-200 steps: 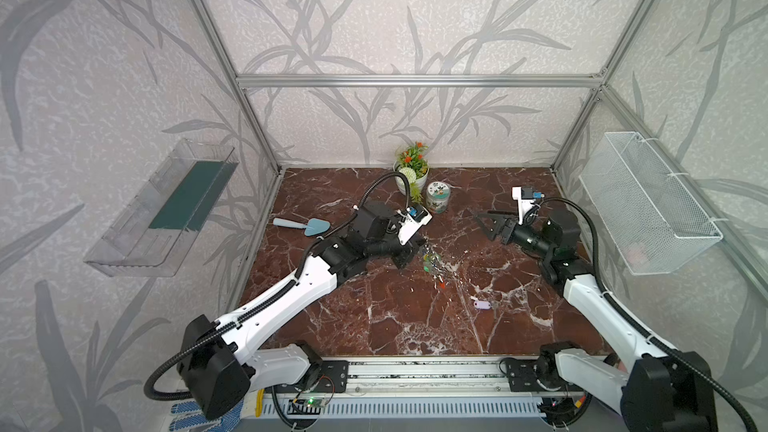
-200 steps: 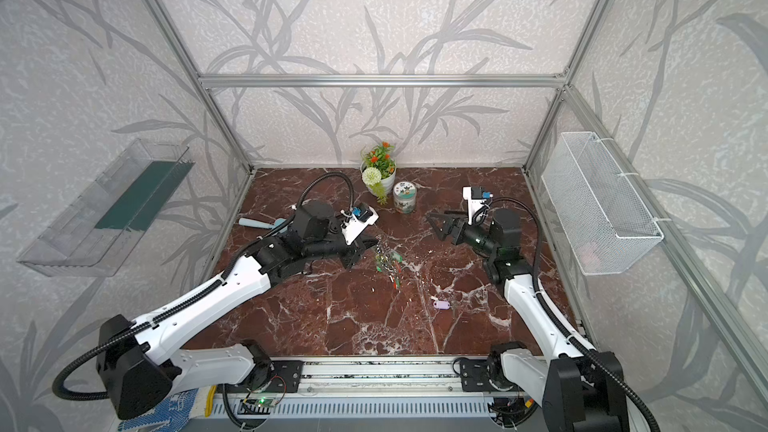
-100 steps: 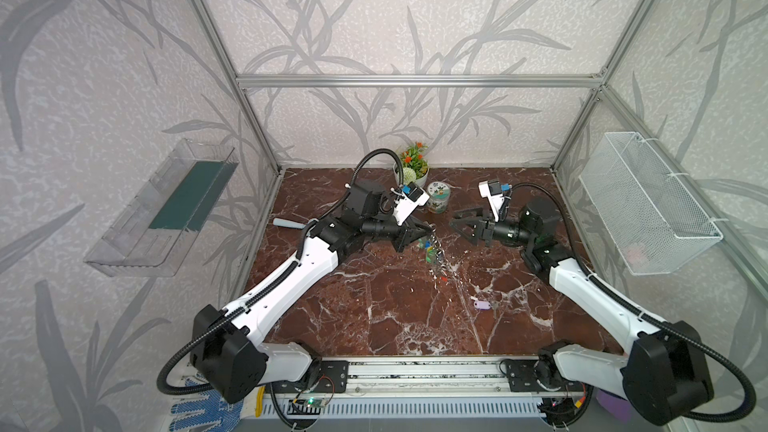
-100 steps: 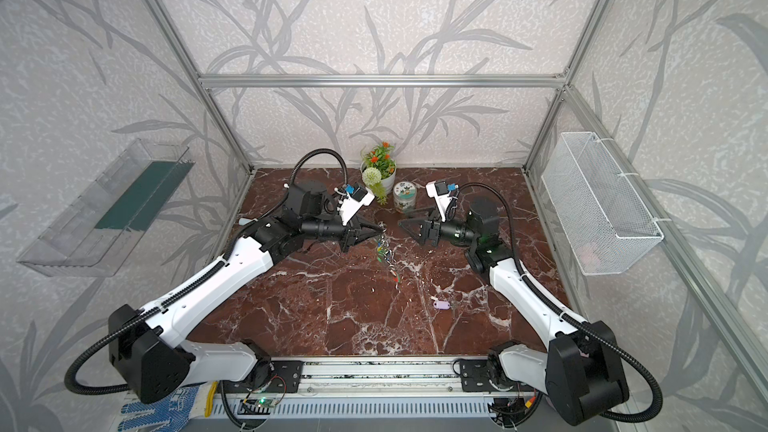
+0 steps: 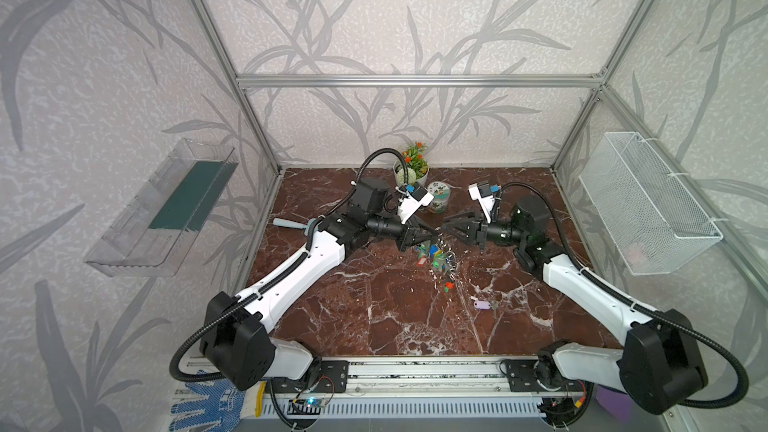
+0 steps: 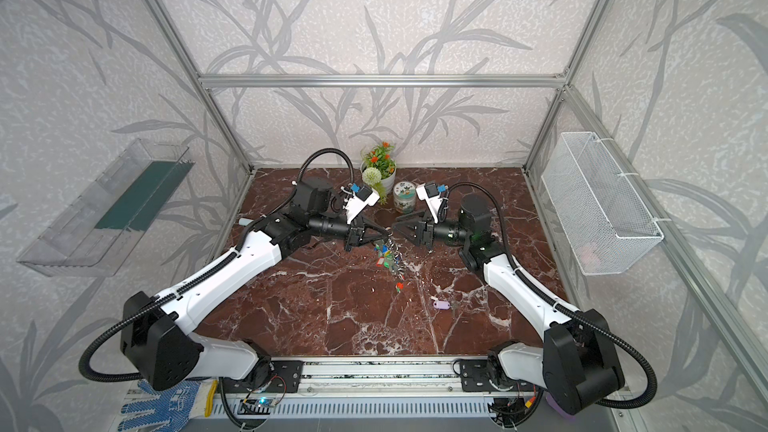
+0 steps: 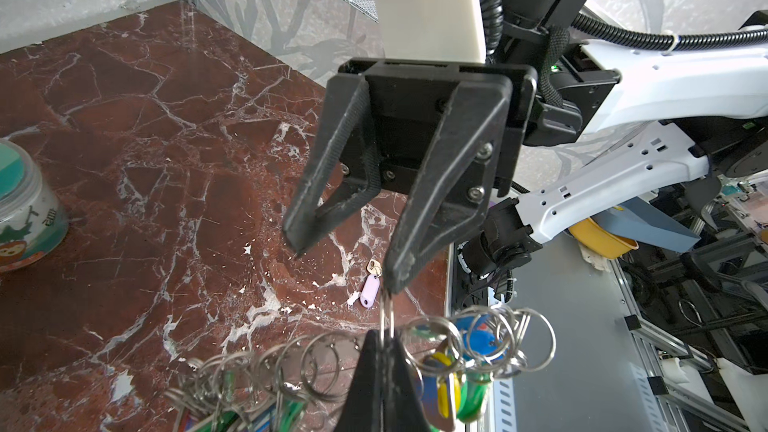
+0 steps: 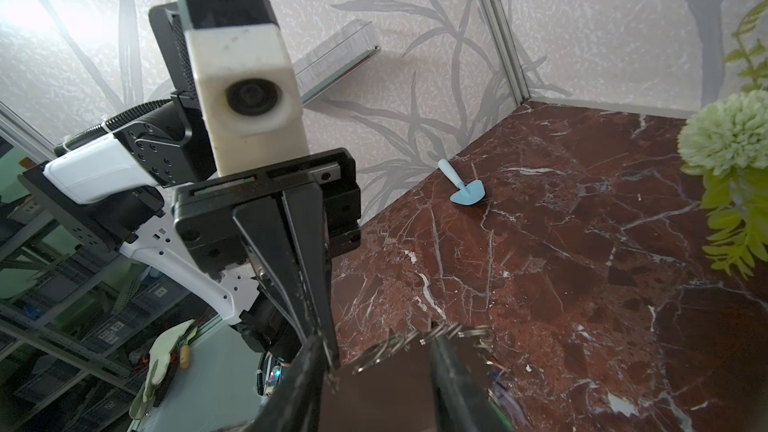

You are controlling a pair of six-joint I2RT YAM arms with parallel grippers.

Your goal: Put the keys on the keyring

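The left gripper clamps the dangling keyring aloft. Facing it, the right gripper — jaws partly spread — has one fingertip at the loop. One key lies on the table below the right gripper, apart.

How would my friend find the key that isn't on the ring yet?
Find the red-brown marble table, then the big keyring dangling above its middle. Nearer the front edge, on the right arm's side, a key lies flat and alone on the marble. Its tag is pale lilac; the keyring's tags are green, blue and red.
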